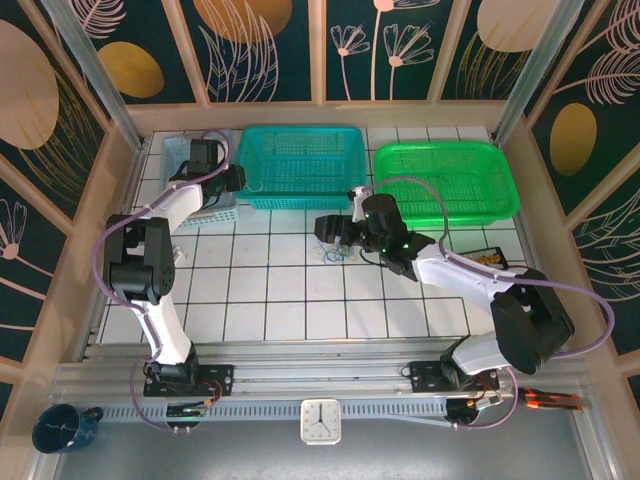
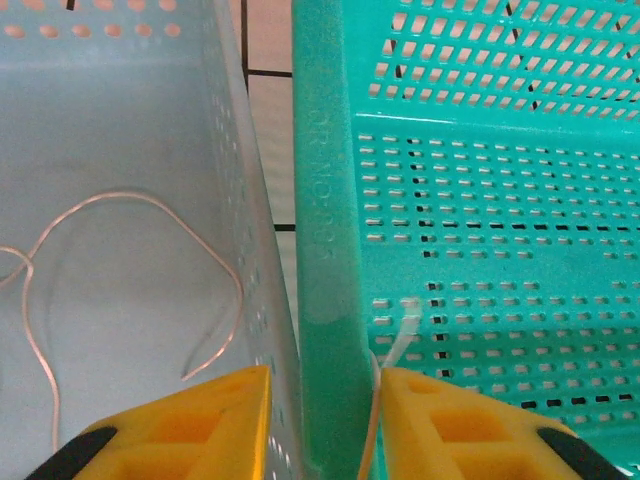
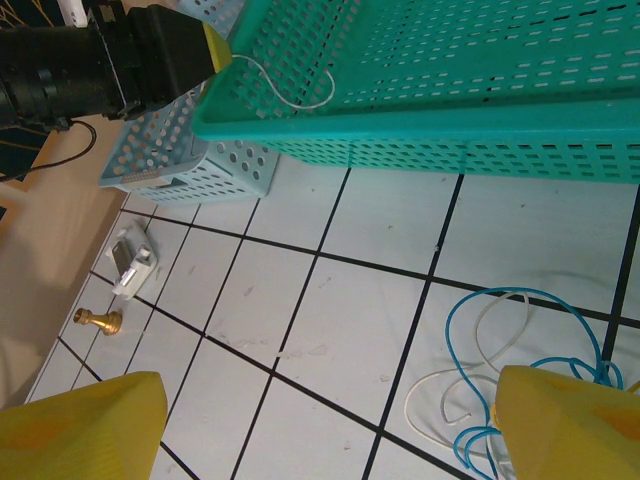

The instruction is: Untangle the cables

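Observation:
A small knot of blue and whitish cables [image 3: 500, 370] lies on the white tiled table [image 3: 330, 300], also visible from above [image 1: 336, 255]. My right gripper [image 3: 325, 430] hovers over it, open wide, its right finger [image 3: 570, 420] above the knot's edge. At the back, my left gripper [image 1: 228, 180] is closing, straddling the teal basket's rim [image 2: 325, 200]. A whitish cable [image 2: 378, 390] runs along its right finger [image 2: 450, 420] and hangs curled into the teal basket [image 3: 290, 90]. A thin yellowish cable [image 2: 150, 250] lies in the light blue basket [image 2: 120, 130].
A green basket [image 1: 445, 180] stands at the back right. A small brass piece [image 3: 97, 320] and a white device [image 3: 130, 265] lie on the left tiles. A dark tray [image 1: 490, 258] sits under the right arm. Open tiles stretch across the middle and front.

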Controlling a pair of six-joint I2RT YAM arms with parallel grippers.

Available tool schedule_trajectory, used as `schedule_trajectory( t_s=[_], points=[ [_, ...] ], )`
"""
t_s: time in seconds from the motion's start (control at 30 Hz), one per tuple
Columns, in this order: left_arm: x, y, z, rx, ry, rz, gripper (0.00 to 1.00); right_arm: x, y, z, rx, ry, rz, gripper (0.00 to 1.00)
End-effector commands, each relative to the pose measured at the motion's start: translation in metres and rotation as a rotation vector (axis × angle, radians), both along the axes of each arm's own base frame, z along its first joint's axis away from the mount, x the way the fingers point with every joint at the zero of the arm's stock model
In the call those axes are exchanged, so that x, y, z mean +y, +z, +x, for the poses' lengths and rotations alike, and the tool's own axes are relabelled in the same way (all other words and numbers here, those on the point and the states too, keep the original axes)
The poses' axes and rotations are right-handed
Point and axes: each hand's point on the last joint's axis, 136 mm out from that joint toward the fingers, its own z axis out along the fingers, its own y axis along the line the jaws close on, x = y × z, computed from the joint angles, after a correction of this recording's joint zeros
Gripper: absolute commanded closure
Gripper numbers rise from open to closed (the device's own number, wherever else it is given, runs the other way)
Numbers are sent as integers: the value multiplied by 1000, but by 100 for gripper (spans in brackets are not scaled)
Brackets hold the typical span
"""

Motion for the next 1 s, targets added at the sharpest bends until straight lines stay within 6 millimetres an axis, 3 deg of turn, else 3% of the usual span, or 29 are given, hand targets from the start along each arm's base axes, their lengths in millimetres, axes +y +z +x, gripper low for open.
schedule_trajectory(
  t_s=[0.0, 0.43, 0.67, 0.73, 0.97],
  points=[
    [2, -6, 4, 4, 2, 17, 68, -2, 6, 2, -23, -6, 22, 15],
    [-1, 4, 3, -23, -8, 6, 92, -3, 3, 2, -17, -8, 19, 15],
    [-3, 29, 1, -86, -9, -26, 93, -2, 3, 3, -18, -5, 23, 15],
    [-4, 36, 1, -103, -10, -36, 98, -1, 3, 3, -16, -5, 22, 15],
    [-6, 47, -1, -131, -8, -62, 100, 3, 5, 12, -25, -6, 20, 15]
  ],
)
